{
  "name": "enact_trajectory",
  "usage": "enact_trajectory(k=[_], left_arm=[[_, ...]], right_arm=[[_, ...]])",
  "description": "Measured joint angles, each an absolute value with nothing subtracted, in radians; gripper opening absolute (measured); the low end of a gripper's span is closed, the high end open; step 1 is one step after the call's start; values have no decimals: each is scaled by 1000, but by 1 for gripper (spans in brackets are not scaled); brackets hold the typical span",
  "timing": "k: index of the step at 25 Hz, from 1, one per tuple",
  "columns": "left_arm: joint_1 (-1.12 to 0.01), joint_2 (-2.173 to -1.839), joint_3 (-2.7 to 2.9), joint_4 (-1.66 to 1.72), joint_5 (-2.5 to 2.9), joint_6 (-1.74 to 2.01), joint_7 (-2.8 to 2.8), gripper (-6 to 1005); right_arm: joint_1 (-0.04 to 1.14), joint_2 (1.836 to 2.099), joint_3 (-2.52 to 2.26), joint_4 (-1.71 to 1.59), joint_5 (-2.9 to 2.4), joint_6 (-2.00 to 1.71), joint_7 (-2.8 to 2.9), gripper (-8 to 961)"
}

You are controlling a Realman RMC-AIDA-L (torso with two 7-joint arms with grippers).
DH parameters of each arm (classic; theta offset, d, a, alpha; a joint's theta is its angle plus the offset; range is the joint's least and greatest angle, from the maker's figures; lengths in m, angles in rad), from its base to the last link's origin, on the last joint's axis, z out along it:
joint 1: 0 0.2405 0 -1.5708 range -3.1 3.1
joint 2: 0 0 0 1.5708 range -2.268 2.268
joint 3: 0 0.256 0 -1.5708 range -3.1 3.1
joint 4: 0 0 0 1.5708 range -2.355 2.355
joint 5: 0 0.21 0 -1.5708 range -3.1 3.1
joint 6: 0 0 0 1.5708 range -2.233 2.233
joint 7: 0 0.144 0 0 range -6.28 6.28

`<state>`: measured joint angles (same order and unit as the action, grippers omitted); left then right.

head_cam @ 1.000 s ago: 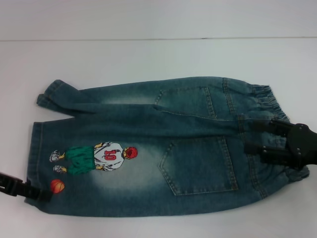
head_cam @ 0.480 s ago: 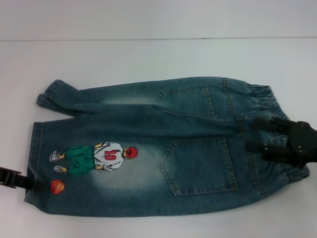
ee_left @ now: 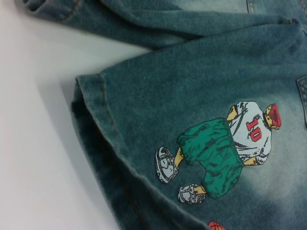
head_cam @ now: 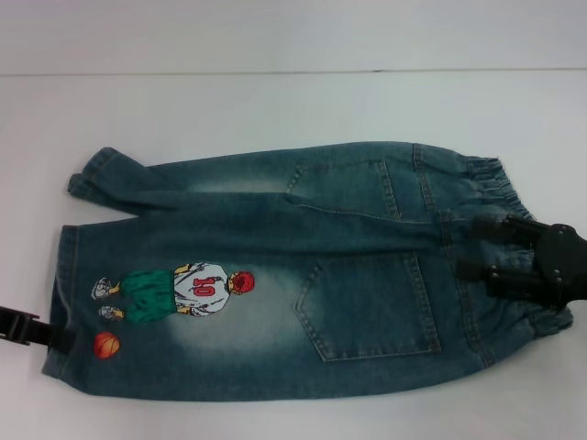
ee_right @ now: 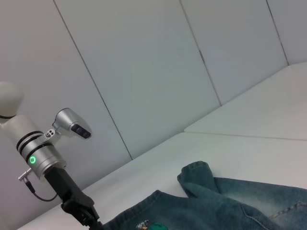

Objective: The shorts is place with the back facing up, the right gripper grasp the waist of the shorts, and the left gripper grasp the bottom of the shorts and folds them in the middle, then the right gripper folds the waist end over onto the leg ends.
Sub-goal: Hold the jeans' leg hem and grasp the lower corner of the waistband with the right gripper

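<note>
The blue denim shorts (head_cam: 275, 275) lie flat on the white table with the back pockets up. The ruffled waist (head_cam: 500, 183) is at the right and the leg ends (head_cam: 66, 266) at the left. My right gripper (head_cam: 468, 247) is open, with its two black fingers spread apart over the waist just below the middle seam. My left gripper (head_cam: 50, 335) reaches in from the left edge and its tip meets the near leg's hem by the orange basketball print (head_cam: 106, 345). In the left wrist view that hem (ee_left: 96, 120) and the number 10 player print (ee_left: 225, 148) show, but no fingers. The right wrist view shows the left arm's silver wrist (ee_right: 41, 160) above the shorts (ee_right: 230, 203).
The far leg's hem (head_cam: 96, 174) is rumpled and folded over on itself. Bare white table (head_cam: 275, 101) stretches behind the shorts to a pale wall. A narrow strip of table shows in front of the shorts.
My left gripper has drawn back to the left, from beside the basketball print to the hem's edge. The right gripper has stayed in place over the waist.
</note>
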<state>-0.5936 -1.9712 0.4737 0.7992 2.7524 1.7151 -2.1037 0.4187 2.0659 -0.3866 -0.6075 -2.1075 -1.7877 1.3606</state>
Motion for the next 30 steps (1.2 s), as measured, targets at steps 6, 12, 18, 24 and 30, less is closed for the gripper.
enact_trajectory(k=[6, 12, 18, 24, 30], left_arm=[[-594, -1971, 475, 799, 2750, 1721, -2093, 63], [-593, -1970, 474, 802, 2699, 1736, -2077, 62], [-595, -1969, 472, 803, 2632, 1747, -2046, 62], [-594, -1971, 473, 806, 2594, 1755, -2041, 61], [-591, -1978, 472, 805, 2585, 1754, -2041, 61]], right_arm=[[419, 2065, -387, -608, -2106, -1789, 1361, 883], [415, 2065, -383, -608, -2099, -1784, 1361, 873], [406, 2065, -350, -604, -2092, -1784, 1353, 858], [379, 2064, -313, -605, -2092, -1776, 1351, 844], [316, 2061, -252, -599, -2092, -1731, 1365, 830]])
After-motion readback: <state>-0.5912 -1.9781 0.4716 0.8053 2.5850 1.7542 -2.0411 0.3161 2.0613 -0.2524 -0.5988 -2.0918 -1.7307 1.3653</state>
